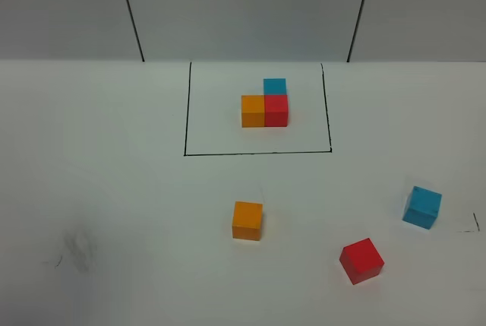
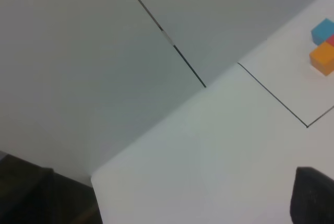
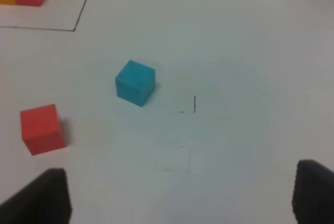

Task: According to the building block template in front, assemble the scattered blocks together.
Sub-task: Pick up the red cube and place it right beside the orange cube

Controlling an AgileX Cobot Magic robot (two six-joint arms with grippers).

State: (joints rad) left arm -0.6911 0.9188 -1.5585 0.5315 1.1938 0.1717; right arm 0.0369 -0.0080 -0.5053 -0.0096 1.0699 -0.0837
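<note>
The building block template (image 1: pixel 265 104) is an L of orange, red and light blue cubes inside a drawn black rectangle (image 1: pixel 258 153) at the back middle. The scattered blocks lie apart in front of it: orange (image 1: pixel 247 220), red (image 1: pixel 361 261), light blue (image 1: pixel 422 207). Neither gripper shows in the exterior view. My right gripper (image 3: pixel 180 195) is open and empty, above the table short of the light blue cube (image 3: pixel 135 82) and red cube (image 3: pixel 42 128). My left gripper (image 2: pixel 172 198) looks open and empty, near the table's far-left corner, with the template's edge (image 2: pixel 323 51) distant.
A grey panelled wall with dark seams (image 1: pixel 131 14) stands behind the white table. A grey smudge (image 1: pixel 80 250) marks the front left. Small pen marks (image 1: pixel 474 222) sit near the light blue cube. The table's edge (image 2: pixel 96 187) shows in the left wrist view.
</note>
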